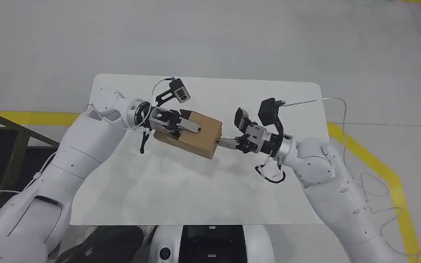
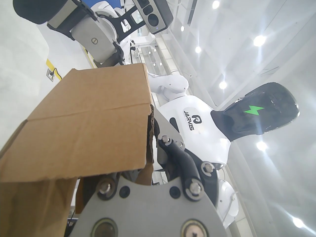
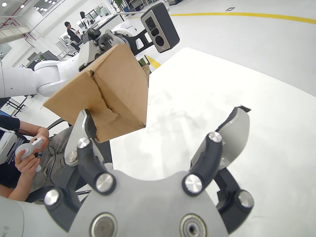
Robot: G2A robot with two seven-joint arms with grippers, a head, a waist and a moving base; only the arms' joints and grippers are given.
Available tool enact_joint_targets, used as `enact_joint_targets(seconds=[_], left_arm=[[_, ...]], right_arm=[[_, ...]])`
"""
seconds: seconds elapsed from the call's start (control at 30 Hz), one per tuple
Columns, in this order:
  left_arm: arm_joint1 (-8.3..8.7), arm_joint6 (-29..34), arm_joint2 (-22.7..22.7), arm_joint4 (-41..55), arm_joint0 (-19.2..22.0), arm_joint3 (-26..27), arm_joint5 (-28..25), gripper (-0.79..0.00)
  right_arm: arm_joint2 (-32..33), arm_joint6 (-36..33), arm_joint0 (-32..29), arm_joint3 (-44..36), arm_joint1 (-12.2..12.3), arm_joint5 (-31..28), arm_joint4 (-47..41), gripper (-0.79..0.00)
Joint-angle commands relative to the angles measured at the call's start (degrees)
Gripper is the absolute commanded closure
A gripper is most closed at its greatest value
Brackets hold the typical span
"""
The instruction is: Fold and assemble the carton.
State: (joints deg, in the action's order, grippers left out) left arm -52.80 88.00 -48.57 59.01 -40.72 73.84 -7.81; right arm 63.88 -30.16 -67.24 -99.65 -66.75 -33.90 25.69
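1. A brown carton [image 1: 194, 137] is held in the air over the middle of the white bench [image 1: 263, 191], clear of its surface and tipped at an angle.
2. The left hand [image 1: 184, 126] is at the carton's far end from the right arm. It is clamped onto the cardboard there, with one finger lying along the carton's top face.
3. In the left wrist view the carton [image 2: 86, 124] sits right up against that hand, and a fold line crosses its broad side. The wall's torn-looking edge runs down into the hand.
4. The right hand [image 1: 231, 127] is at the opposite end of the carton, with its jaws spread wide and nothing gripped.
5. One of its fingers [image 3: 84, 124] touches the middle of the carton's near end. The other finger [image 3: 234, 124] is well apart from the carton, out over bare bench.
6. From the right wrist, the carton [image 3: 116, 92] shows a creased, crumpled seam across the end facing that hand, and one corner points down toward the bench.
7. Beyond the carton in that view, the left hand [image 3: 97, 43] sits against the carton's upper far end.
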Motion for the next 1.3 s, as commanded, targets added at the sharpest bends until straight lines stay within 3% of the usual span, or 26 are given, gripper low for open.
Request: enact_joint_targets(seconds=[0.0,1.27], left_arm=[[0.1,0.0,0.3,0.3,0.2,0.2,0.2,0.0],[0.59,0.0,4.4,0.8,2.6,-0.5,-2.2,0.0]], right_arm=[[-0.2,0.1,0.0,-0.2,0.0,0.1,0.4,-0.785],[-2.2,1.3,0.5,0.2,0.0,0.5,0.7,-0.785]])
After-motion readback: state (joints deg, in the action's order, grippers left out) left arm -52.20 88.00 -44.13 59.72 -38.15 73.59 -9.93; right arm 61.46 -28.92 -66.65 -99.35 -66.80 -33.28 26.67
